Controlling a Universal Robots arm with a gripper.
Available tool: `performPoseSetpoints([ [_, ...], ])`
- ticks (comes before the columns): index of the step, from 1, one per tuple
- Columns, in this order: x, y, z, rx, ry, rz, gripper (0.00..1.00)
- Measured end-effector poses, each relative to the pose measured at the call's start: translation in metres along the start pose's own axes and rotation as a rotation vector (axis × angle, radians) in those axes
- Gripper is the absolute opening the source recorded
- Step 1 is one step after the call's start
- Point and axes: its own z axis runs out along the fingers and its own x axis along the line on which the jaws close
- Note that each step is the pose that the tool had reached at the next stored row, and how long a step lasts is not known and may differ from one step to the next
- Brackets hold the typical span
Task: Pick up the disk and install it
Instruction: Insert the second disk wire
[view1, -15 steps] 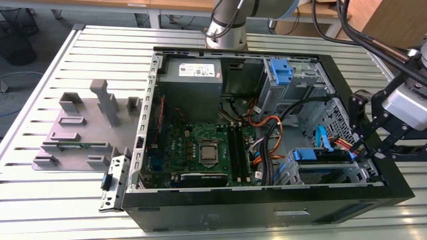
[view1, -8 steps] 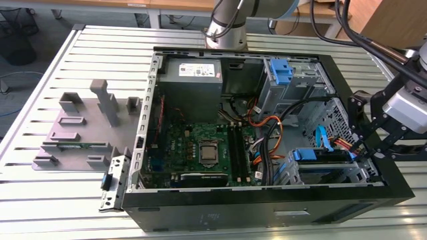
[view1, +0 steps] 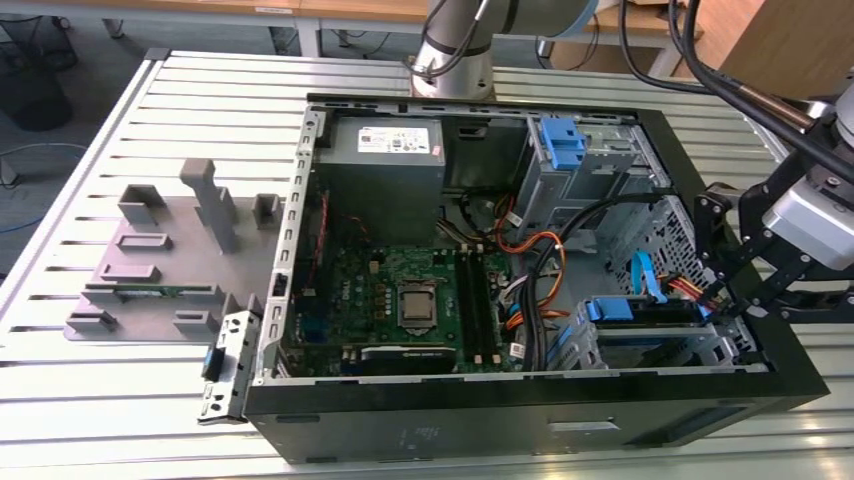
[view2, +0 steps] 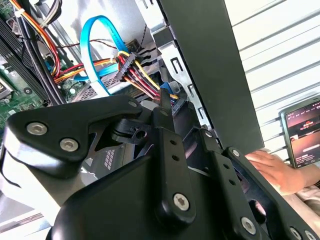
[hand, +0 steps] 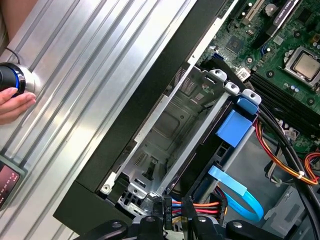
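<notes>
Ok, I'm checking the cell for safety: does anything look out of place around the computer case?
Yes. In the second wrist view a person's hand rests on the slotted table right beside the computer case's outer wall, by a phone, close behind the gripper. Hands seldom belong this near a working arm.

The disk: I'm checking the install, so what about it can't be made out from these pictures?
- Metal body and label of the disk: in the exterior view they are hidden inside the drive cage. The blue carrier is all that shows.
- Where the cable bundle plugs in: in the second wrist view the gripper covers that end.
- Whether the disk is fully seated: in the first wrist view the cage rails overlap it.
</notes>
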Motion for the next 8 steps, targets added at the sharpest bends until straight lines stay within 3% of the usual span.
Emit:
performPoseSetpoints([
  [8, -0.0008, 0.0011, 0.0005, 0.0001, -0.0002, 0.0, 0.29],
])
